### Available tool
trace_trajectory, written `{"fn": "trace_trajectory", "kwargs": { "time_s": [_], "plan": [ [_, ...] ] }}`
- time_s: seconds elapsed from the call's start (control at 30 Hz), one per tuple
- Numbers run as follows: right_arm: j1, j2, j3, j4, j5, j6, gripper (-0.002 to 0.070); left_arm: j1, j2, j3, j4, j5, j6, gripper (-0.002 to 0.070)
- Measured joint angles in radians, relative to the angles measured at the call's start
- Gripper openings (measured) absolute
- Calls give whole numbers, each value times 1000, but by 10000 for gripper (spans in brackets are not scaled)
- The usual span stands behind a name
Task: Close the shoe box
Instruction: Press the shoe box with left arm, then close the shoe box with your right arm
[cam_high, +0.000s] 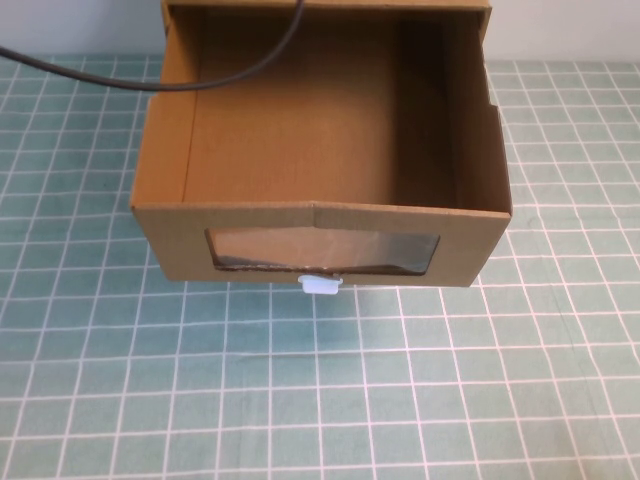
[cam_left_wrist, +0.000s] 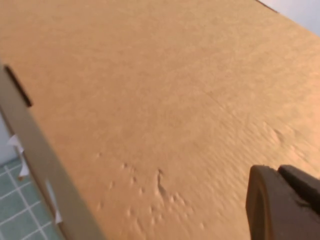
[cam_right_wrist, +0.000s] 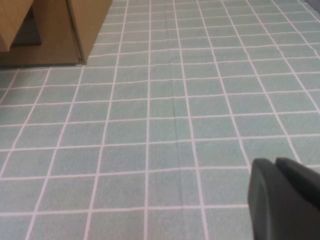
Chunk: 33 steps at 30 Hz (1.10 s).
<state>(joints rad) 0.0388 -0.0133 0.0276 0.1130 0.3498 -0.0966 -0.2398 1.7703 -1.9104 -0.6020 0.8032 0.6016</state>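
The shoe box (cam_high: 300, 130) is a brown cardboard drawer box; its drawer stands pulled out toward me, empty inside. Its front panel has a clear window (cam_high: 325, 250) and a small white pull tab (cam_high: 320, 285) at the lower edge. Neither gripper shows in the high view. My left gripper (cam_left_wrist: 278, 171) is shut and empty, close against a broad cardboard face of the box (cam_left_wrist: 150, 100). My right gripper (cam_right_wrist: 275, 162) is shut and empty, low over the tiled cloth, well away from the box corner (cam_right_wrist: 85, 25).
A green cloth with a white grid (cam_high: 320, 400) covers the table in front of and beside the box. A black cable (cam_high: 150, 80) runs across the back of the open drawer from the left.
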Motion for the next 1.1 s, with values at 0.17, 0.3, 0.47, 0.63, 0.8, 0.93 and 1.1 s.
{"fn": "trace_trajectory", "kwargs": {
  "time_s": [0.17,0.3,0.47,0.63,0.8,0.93,1.1],
  "plan": [
    [0,0,0,0,0,0,-13,-18,77,-40,0,-7,18,-5],
    [0,0,0,0,0,0,-13,-22,112,-46,12,-7,33,-5],
    [0,0,0,68,-44,0,-13,-22,126,-50,21,-16,37,-5],
    [0,0,0,307,-169,0,-13,-24,128,-54,35,-17,41,-5],
    [0,0,0,502,-277,0,-13,-24,128,-56,37,-17,43,-5],
    [0,0,0,588,-318,0,-13,-24,128,-56,37,-17,43,-5],
    [0,12,-50,674,-108,0,-13,-24,128,-56,37,-17,44,-5]
  ]
}}
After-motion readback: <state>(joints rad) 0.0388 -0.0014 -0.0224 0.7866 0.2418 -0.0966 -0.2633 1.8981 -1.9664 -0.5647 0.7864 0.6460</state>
